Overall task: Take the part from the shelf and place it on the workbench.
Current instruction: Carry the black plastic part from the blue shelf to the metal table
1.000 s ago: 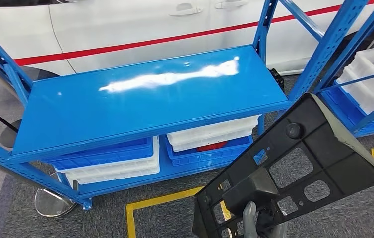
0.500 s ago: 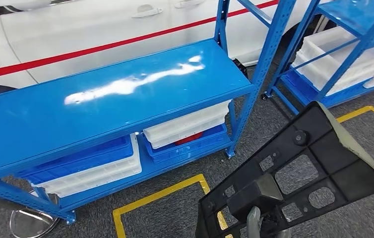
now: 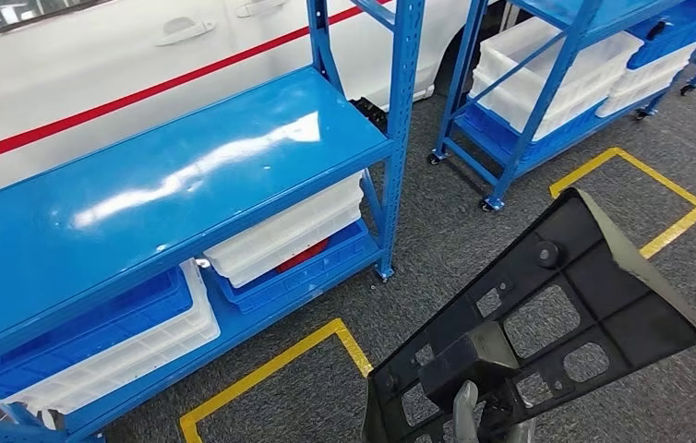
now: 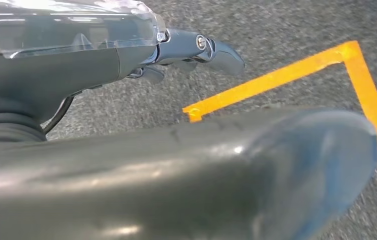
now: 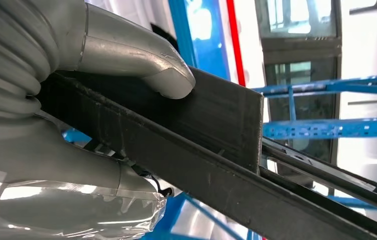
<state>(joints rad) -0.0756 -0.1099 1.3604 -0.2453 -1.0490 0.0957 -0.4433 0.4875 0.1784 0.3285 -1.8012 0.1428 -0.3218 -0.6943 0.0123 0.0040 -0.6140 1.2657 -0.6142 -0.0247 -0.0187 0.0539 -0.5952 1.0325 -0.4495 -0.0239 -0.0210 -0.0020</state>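
Observation:
The part (image 3: pixel 547 323) is a large black plastic panel with several cut-outs and a pale outer edge, low on the right of the head view. My right hand (image 3: pixel 474 417) grips its lower end and holds it tilted above the grey floor. Up close in the right wrist view, the right hand (image 5: pixel 71 80) clamps a black rib of the part (image 5: pixel 206 145), with a grey finger (image 5: pixel 146 65) pressed on one side. The blue shelf (image 3: pixel 169 171) stands to the left with a bare, glossy top board. My left hand (image 4: pixel 176 50) hangs over the floor, holding nothing.
White and blue bins (image 3: pixel 280 235) sit on the shelf's lower level. A second blue rack (image 3: pixel 547 65) with white bins stands at the back right. A white car with a red stripe (image 3: pixel 123 55) is behind the shelf. Yellow tape lines (image 3: pixel 270 369) mark the grey carpet.
The whole view has swung to the right, so the shelf has slid left and the second rack has come further into view. The part stays in my right hand.

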